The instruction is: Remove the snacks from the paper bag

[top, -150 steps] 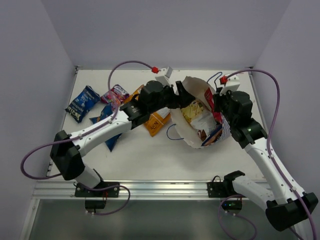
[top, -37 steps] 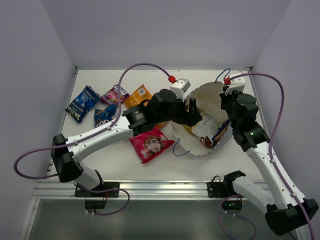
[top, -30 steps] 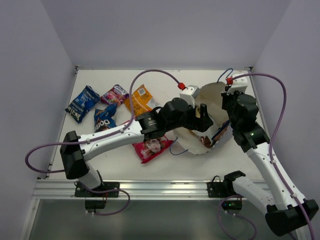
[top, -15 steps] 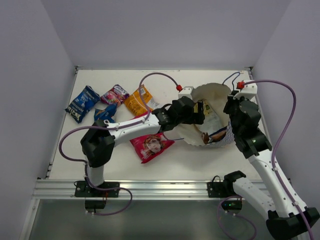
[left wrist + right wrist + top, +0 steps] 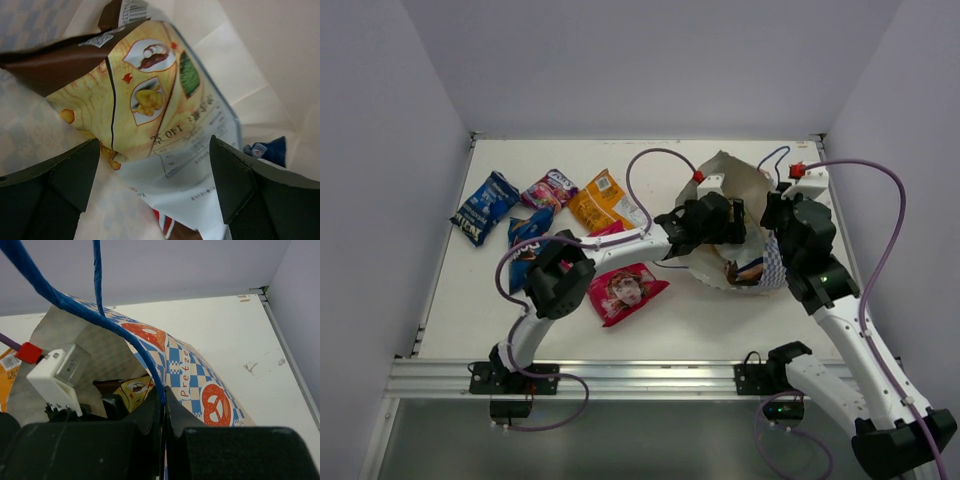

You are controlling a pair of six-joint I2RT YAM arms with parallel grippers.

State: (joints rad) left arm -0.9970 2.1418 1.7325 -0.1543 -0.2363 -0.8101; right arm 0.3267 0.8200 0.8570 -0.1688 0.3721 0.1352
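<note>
top: desk (image 5: 680, 325) seen from high over near edge | left wrist: pushed close inside paper bag (image 5: 260, 50) | right wrist: set at its rim | bag shared by all

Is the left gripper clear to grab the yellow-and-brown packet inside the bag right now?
Probably yes: the left gripper is open inside the paper bag, straddling the yellow-and-brown packet, with nothing between.

Mostly hidden behind yellow-white, brown-topped crinkly packet (image 5: 145, 100) — dark blue packet corner (image 5: 270, 149). Small print (image 5: 197, 172) too blurred to read.
</note>
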